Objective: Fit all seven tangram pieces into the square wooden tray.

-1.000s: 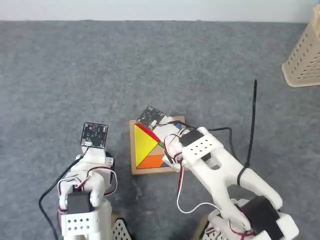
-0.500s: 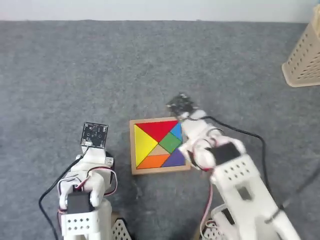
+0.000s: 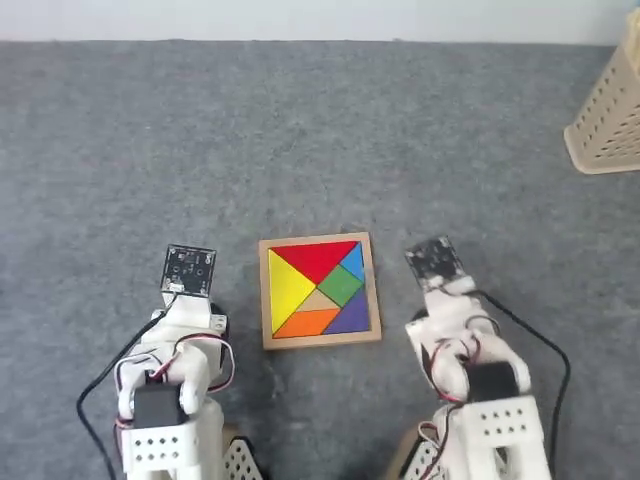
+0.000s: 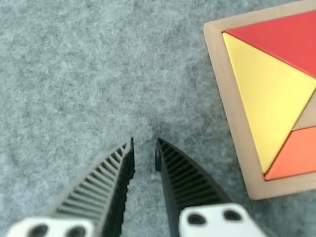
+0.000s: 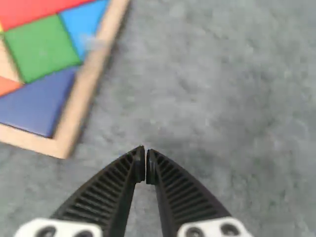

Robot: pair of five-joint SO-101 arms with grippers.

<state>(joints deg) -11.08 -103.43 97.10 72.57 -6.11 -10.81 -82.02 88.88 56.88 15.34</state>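
Since a second ago our right arm has swung off the tray and drawn back to the desk beside it, uncovering the whole puzzle; the left arm has stayed put. From the high view we count seven coloured pieces lying inside the square wooden frame, with no gap that we can make out, and an arm parked on either side, apart from it.

From the left wrist view the left claw hangs over bare desk, its jaws a little apart and holding nothing, with the yellow triangle in the tray's corner near but not touching.

From the right wrist view the right claw has its tips together, empty, just off the tray's edge by the purple piece. We judge the fitting done, so doing this step well means keeping both claws off the rim and checking that every piece sits flush
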